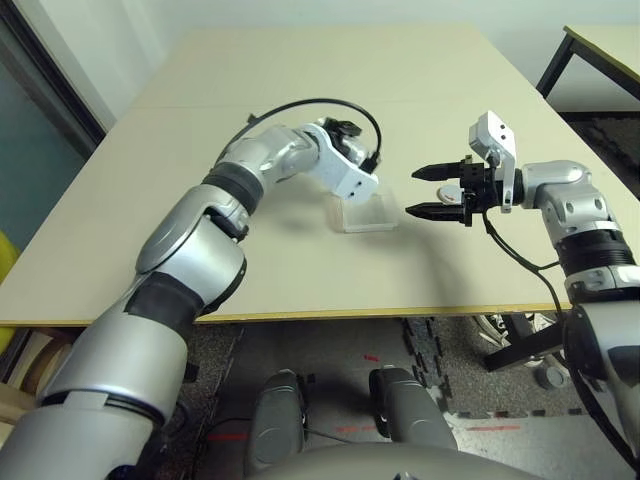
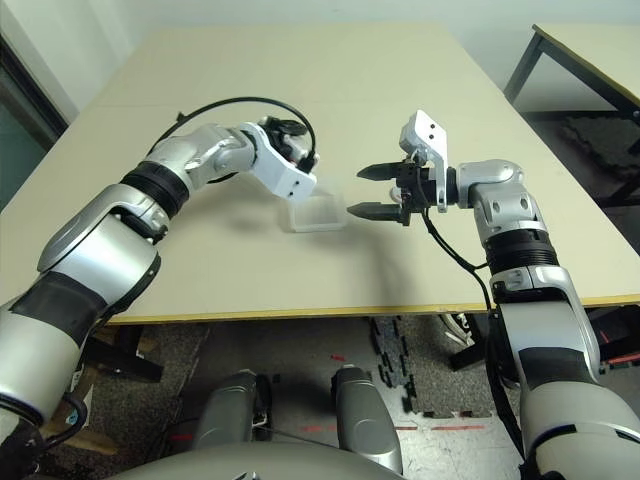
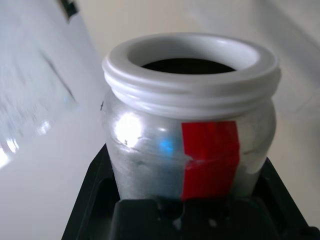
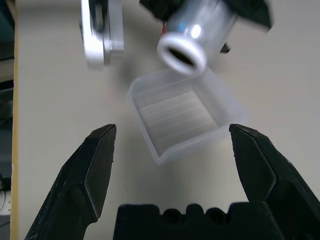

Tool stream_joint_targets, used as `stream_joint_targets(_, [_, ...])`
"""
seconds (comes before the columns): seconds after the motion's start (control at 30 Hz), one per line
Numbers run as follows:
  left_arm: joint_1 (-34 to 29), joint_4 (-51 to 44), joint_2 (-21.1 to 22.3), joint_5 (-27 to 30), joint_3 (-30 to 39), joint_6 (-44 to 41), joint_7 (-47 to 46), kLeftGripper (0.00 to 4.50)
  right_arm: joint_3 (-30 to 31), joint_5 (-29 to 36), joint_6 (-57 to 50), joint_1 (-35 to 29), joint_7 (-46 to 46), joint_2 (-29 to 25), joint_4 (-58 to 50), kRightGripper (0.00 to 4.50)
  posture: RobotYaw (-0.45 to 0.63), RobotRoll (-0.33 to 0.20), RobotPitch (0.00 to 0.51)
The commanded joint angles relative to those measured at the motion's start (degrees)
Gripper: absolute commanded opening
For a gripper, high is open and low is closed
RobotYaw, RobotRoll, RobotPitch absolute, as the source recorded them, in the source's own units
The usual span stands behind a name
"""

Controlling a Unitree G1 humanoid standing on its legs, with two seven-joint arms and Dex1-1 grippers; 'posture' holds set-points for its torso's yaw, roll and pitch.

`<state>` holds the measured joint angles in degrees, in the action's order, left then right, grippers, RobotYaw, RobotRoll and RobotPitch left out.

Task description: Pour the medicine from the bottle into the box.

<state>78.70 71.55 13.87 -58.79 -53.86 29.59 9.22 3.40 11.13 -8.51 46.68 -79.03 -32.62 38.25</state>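
Bottle [image 4: 192,37] sat clamped in the left jaws [image 3: 190,210], its body wedged between the two black fingers with the red stripe [image 3: 209,157] facing the wrist camera and the white threaded mouth [image 3: 190,65] uncapped. Seen from the right wrist, the bottle was tipped over, its mouth angled down toward the box [image 4: 185,117] and hanging above the box's far corner, apart from the plastic. The dark inside of the bottle showed through the mouth, but no pill could be made out there or in the box; too small to tell.

The box lay flat on the table [image 1: 300,90], its clear floor showing faint ribbing, rounded corners up. It sat ahead of the right jaws [image 1: 428,192], between the lines of their two fingertips and well short of touching either. In the head views the box [image 1: 365,215] rested just below the left wrist and beside the right fingertips.

The right jaws were spread wide and gripped nothing; both black fingers [image 4: 92,175] stood clear of the box, pointing sideways toward the left arm and hovering above the table. The left forearm reached across from the robot's left, with a black cable [image 1: 320,105] looping over the wrist.
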Motion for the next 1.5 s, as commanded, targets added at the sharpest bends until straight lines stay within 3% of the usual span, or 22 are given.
stream_joint_targets(0.03, [2.60,1.81,-1.25,-6.67,-5.49,-0.84,-4.49,2.75,-0.71,1.03,-0.62,-0.26,0.32,0.28,-0.86,4.50,-0.22,0.000,0.049])
stream_joint_targets(0.2, [4.20,3.36,-2.67,-11.80,-10.10,-2.27,-6.24,2.75,-1.08,1.77,-1.10,-0.62,0.97,0.47,-1.38,4.50,-0.23,0.000,0.051])
stream_joint_targets(0.43, [5.05,4.82,-4.09,-11.76,-9.60,-3.10,-5.63,2.75,-1.23,2.53,-1.88,-1.66,1.43,0.39,-2.51,4.50,-0.23,0.000,0.057])
stream_joint_targets(0.53, [4.76,5.09,-4.25,-8.42,-6.47,-2.47,-3.26,2.75,-1.29,2.54,-2.05,-1.64,1.48,0.31,-2.50,4.50,-0.23,0.000,0.057])
stream_joint_targets(0.73, [4.39,5.78,-3.02,2.32,4.39,-2.60,6.37,2.75,-1.31,2.60,-2.21,-1.44,1.56,0.36,-2.20,4.50,-0.23,0.000,0.057])
stream_joint_targets(0.87, [3.66,5.94,-2.49,15.29,17.18,-5.91,18.04,2.75,-1.32,2.47,-1.99,-1.16,1.62,0.34,-1.54,4.50,-0.22,0.000,0.053])
stream_joint_targets(0.93, [2.93,5.81,-2.49,23.72,25.43,-10.48,25.11,2.75,-1.23,2.36,-1.82,-1.10,1.71,0.44,-1.32,4.50,-0.21,0.000,0.050])
stream_joint_targets(1.1, [0.54,4.12,-1.72,38.07,39.89,-21.65,35.29,2.75,-0.98,2.07,-1.26,-1.13,2.03,0.70,-0.99,4.50,-0.22,0.000,0.049])
stream_joint_targets(1.5, [-9.58,-7.64,2.61,56.01,56.72,-38.25,36.72,2.75,-1.08,1.78,0.26,-1.37,3.31,1.46,0.53,4.50,-0.20,0.000,0.056])
